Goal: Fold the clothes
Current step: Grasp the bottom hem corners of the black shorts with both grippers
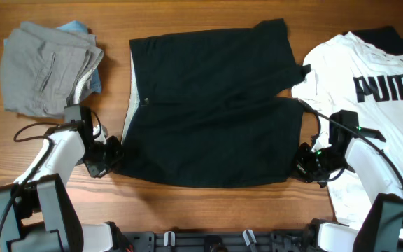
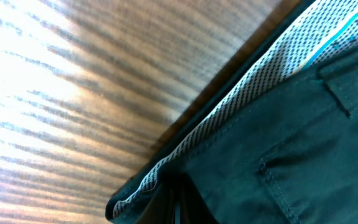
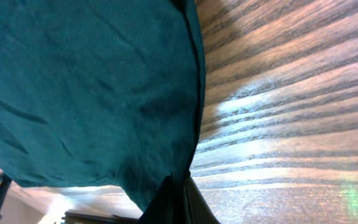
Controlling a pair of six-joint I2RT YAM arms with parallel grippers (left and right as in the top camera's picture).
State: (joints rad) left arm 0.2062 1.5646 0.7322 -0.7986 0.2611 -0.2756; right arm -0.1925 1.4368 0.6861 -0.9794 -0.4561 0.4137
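1. Your left gripper [image 1: 112, 155] is closed on the near waistband corner of the black shorts [image 1: 215, 105]. In its wrist view the pale inner waistband [image 2: 241, 99] runs up and away from the gripper.
2. Your right gripper [image 1: 303, 159] is closed too, pinching the near leg-hem corner of the same shorts. In its wrist view the cloth spreads up and to the left of the gripper, with bare desk [image 3: 284, 93] to the right.
3. The shorts lie spread flat on the desk between your two grippers and reach away from both toward the far edge. The waistband is on the left gripper's side and the leg openings are on the right gripper's side.
4. The grey shorts [image 1: 44, 66] sit in a folded pile beyond and outward of your left gripper, apart from the black shorts, with a blue cloth [image 1: 75, 28] showing under them.
5. The white PUMA T-shirt [image 1: 369, 91] lies beyond and outward of your right gripper, just beside the black shorts' leg.
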